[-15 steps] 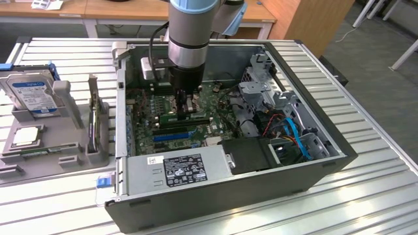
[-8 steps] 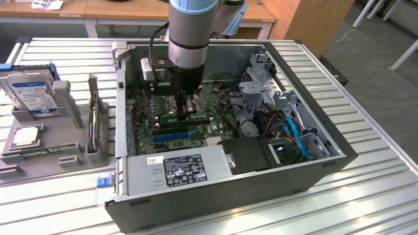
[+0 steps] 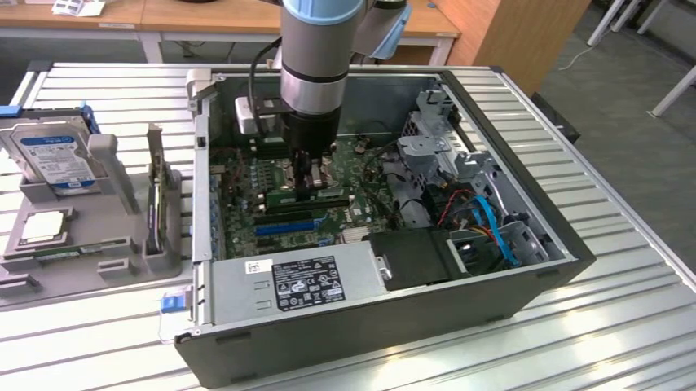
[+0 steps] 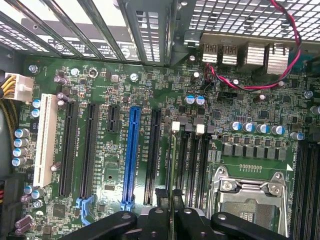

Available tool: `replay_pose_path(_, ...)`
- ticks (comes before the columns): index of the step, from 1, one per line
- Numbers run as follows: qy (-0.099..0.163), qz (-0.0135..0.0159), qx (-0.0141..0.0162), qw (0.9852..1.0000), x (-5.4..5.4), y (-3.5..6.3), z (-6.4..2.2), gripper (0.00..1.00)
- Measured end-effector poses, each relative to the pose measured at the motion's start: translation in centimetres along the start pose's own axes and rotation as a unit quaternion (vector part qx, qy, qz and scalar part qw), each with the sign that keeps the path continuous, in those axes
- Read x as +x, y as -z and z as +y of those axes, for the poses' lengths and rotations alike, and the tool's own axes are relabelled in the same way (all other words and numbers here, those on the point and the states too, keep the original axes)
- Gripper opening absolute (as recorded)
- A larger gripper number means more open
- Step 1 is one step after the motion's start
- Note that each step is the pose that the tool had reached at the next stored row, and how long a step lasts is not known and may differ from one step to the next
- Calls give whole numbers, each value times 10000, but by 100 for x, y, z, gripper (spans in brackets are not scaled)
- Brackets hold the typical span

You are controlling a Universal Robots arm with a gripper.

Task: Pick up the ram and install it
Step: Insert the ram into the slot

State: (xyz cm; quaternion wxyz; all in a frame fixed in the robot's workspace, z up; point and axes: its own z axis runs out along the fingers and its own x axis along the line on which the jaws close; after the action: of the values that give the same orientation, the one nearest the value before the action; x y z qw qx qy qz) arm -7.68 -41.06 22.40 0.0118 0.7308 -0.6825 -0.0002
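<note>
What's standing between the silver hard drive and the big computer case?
A thin upright card, held in the grey tray, stands between the hard drive and the computer case. The exterior view shows it.

I can make out no word or number. The power supply [image 3: 299, 281] wears a black label and a small white sticker, the hard drive [image 3: 51, 156] a blue label, and the motherboard [image 4: 240, 102] white print beside its slots, all too small for me.
</note>
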Motion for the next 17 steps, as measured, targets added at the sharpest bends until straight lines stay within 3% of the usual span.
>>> replay_pose_path(17,-92,-2,-1,10000,-3,0,-1,13)
